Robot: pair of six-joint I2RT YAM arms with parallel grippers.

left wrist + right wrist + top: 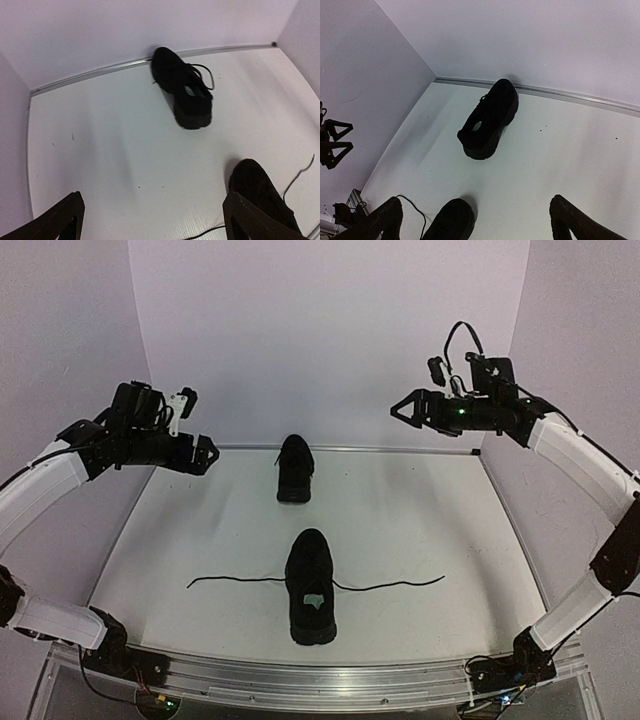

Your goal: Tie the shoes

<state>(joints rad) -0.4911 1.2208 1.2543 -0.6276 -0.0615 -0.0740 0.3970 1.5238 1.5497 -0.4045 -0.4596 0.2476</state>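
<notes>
Your two arm bases sit on the metal rail (pixel 300 675) at the near edge of the table (pixel 430 530). Just beyond it, roughly midway between the arms, the near shoe (pixel 310 588) stands upright on its sole, heel toward you and toe toward the back wall. Inside its opening you can see a pale insole label (pixel 314 600); any writing on it is too small to read. Its thin black lace is untied, with one end (pixel 235 581) stretched flat on the table to the left and the other end (pixel 395 586) stretched to the right.

The far shoe (pixel 294 468) stands farther back, close to the rear wall and well apart from the near one, toe also toward the wall. From the left wrist view its lace lies in loose loops over and beside the upper, and a pale patch shows in the opening. No brand mark is legible on either shoe.

Your left gripper (pixel 210 455) hangs above the table's left rear part, jaws spread wide with nothing between them. Your right gripper (pixel 396 410) is raised at the right rear, jaws likewise spread wide and holding nothing. Both are well clear of the shoes.
</notes>
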